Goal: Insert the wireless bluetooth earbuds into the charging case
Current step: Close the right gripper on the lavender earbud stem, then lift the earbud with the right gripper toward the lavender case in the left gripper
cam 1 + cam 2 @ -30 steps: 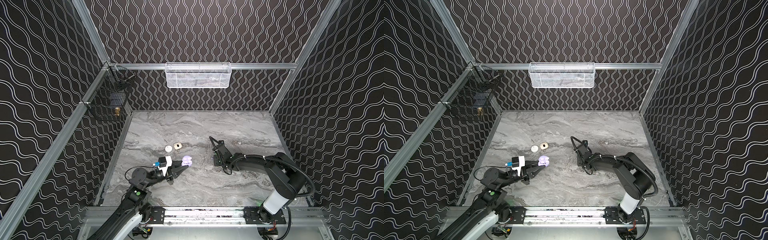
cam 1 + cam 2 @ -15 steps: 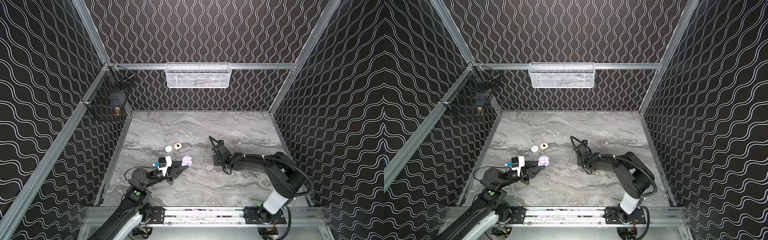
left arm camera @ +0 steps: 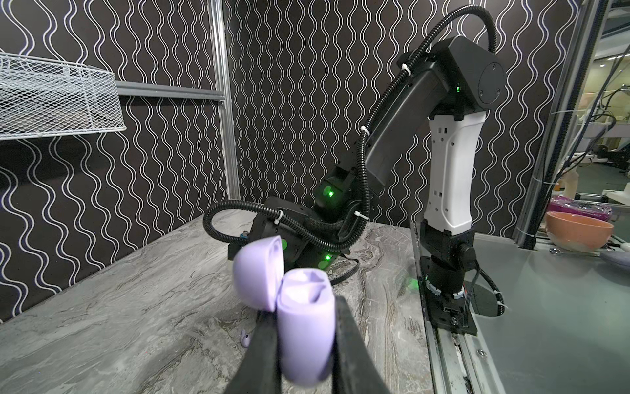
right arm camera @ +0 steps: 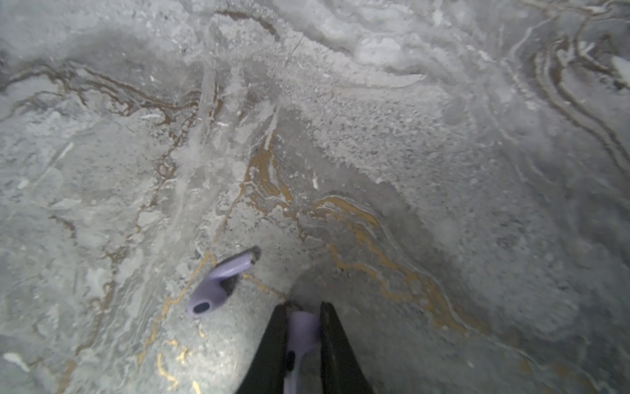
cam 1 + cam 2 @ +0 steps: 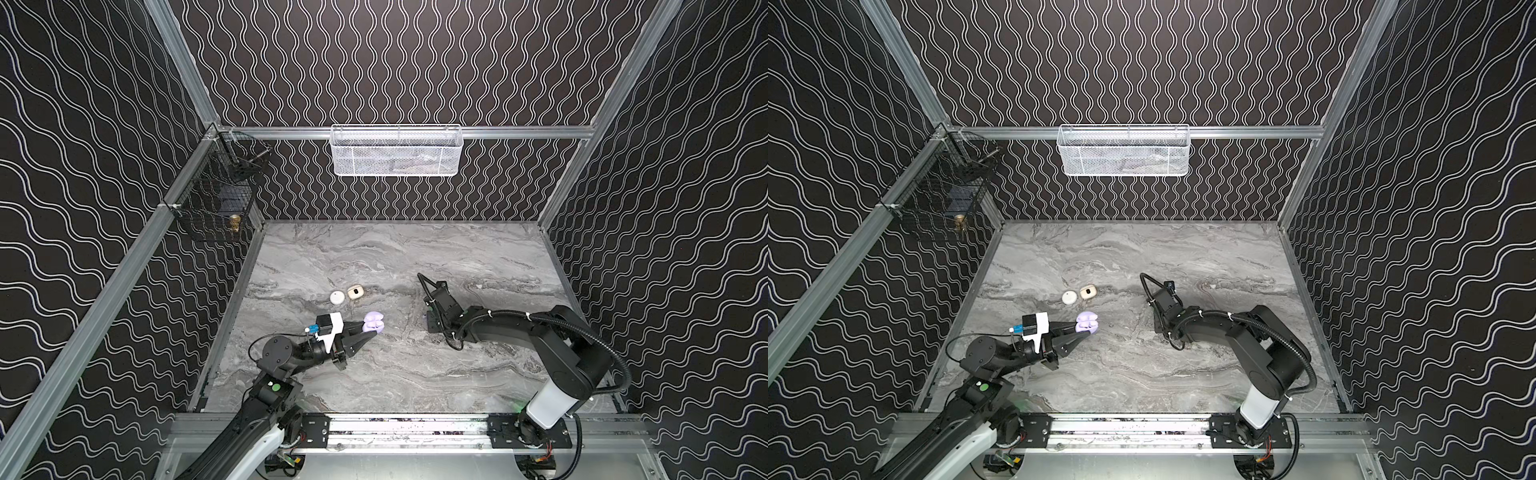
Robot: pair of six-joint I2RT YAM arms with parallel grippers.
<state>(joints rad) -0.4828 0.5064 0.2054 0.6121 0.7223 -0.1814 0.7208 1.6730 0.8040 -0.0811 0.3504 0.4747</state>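
Our left gripper [image 3: 305,307] clamps the lavender charging case [image 3: 303,337], lid open, left of the table's [image 5: 415,257] middle. Our right gripper [image 4: 304,307] pinches 1 lavender earbud [image 4: 301,327] low over it; 1 loose earbud [image 4: 218,285] lies just beside its jaws. We see bare marble toward the back and right edges.

White mesh basket [image 5: 395,160] back wall; black wire basket [image 5: 212,208] left.

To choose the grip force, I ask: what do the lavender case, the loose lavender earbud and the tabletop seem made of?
Lavender case: likely plastic, satin; smooth shell, soft highlights. Loose lavender earbud: likely the same plastic, faint sheen on its stem. Tabletop: grey veins suggest marble, perhaps printed laminate; matte.
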